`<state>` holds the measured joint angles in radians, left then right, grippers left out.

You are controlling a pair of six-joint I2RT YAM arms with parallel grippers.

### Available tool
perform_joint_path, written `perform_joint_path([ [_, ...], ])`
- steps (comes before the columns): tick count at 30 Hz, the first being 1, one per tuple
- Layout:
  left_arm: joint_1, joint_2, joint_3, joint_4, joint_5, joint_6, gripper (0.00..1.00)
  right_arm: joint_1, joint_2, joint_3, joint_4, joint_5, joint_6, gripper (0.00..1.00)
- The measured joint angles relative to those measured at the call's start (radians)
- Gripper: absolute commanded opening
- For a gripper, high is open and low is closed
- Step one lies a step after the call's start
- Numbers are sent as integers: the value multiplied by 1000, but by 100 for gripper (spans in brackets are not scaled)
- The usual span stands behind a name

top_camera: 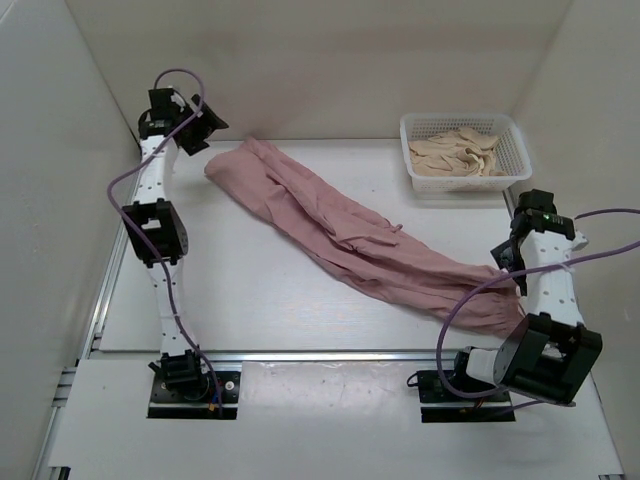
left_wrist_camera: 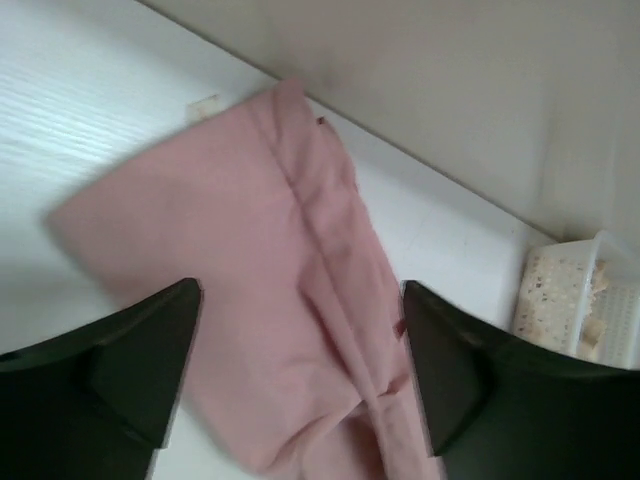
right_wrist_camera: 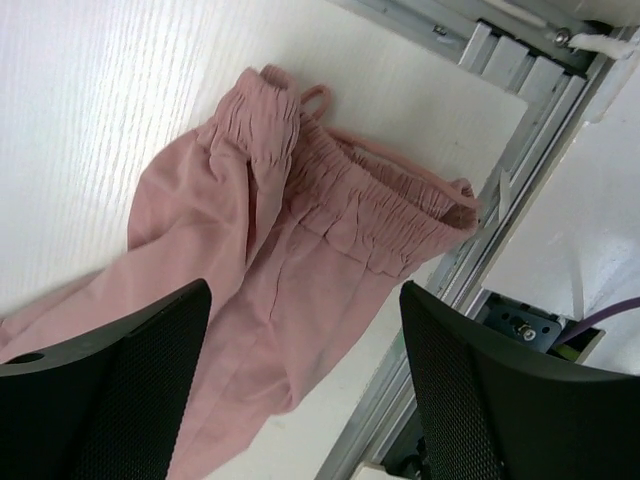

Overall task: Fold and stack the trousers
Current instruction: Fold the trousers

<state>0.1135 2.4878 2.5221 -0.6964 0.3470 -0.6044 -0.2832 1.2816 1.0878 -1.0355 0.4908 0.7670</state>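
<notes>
The dusty-pink trousers (top_camera: pixel 350 235) lie stretched diagonally on the white table, leg ends at the back left, gathered waistband at the front right. My left gripper (top_camera: pixel 205 128) is open and empty, above the leg ends; the left wrist view shows the legs (left_wrist_camera: pixel 270 290) below the open jaws (left_wrist_camera: pixel 300 380). My right gripper (top_camera: pixel 508 262) is open and empty, above the waist end; the right wrist view shows the elastic waistband (right_wrist_camera: pixel 370 210) and drawstring below the open jaws (right_wrist_camera: pixel 305 370). Neither gripper touches the cloth.
A white basket (top_camera: pixel 465 152) with beige folded cloth stands at the back right; it also shows in the left wrist view (left_wrist_camera: pixel 575 300). An aluminium rail (top_camera: pixel 330 355) runs along the table's front edge, close to the waistband. White walls enclose the left, back and right.
</notes>
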Motion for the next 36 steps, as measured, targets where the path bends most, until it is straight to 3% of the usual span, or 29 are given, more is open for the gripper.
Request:
perform_joint_path([
  [2, 29, -105, -138, 8, -7, 24, 45, -8, -35, -10, -2, -37, -22, 81],
  [3, 40, -152, -192, 2, -13, 34, 27, -18, -50, -13, -3, -66, -46, 81],
  [4, 53, -189, -232, -7, -22, 47, 16, -27, -59, -13, -2, -100, -71, 82],
  [5, 65, -216, -259, -17, -31, 61, 18, -39, -63, -13, -3, -140, -97, 82],
  [6, 75, -231, -271, -31, -38, 77, 27, -49, -62, -13, -9, -189, -127, 82],
  [7, 80, -235, -275, -46, -42, 92, 47, -57, -55, -12, -18, -232, -154, 82],
  [9, 80, -222, -276, -86, -45, 120, 72, -62, -37, -13, -39, -307, -201, 87],
  [10, 74, -207, -278, -106, -46, 128, 80, -62, -33, -16, -47, -347, -221, 87],
  [12, 50, -167, -287, -143, -58, 138, 91, -62, -40, -32, -61, -418, -248, 91],
  [15, 0, -89, -289, -186, -79, 142, 92, -62, -80, -95, -68, -496, -262, 92],
  [20, -75, 16, -270, -240, -126, 126, 87, -63, -151, -189, -109, -578, -253, 93],
  [26, -105, 111, -88, -269, -197, 76, 81, -63, -180, -198, -113, -633, -216, 93],
  [27, -111, 139, -55, -269, -201, 65, 76, -63, -183, -209, -112, -640, -205, 93],
  [30, -116, 209, 68, -284, -197, 26, 18, -63, -193, -255, -110, -670, -162, 93],
  [31, -118, 227, 90, -281, -195, 14, 10, -63, -196, -271, -105, -681, -145, 93],
  [36, -126, 218, 42, -243, -182, -8, 10, -63, -209, -361, -69, -716, -60, 90],
])
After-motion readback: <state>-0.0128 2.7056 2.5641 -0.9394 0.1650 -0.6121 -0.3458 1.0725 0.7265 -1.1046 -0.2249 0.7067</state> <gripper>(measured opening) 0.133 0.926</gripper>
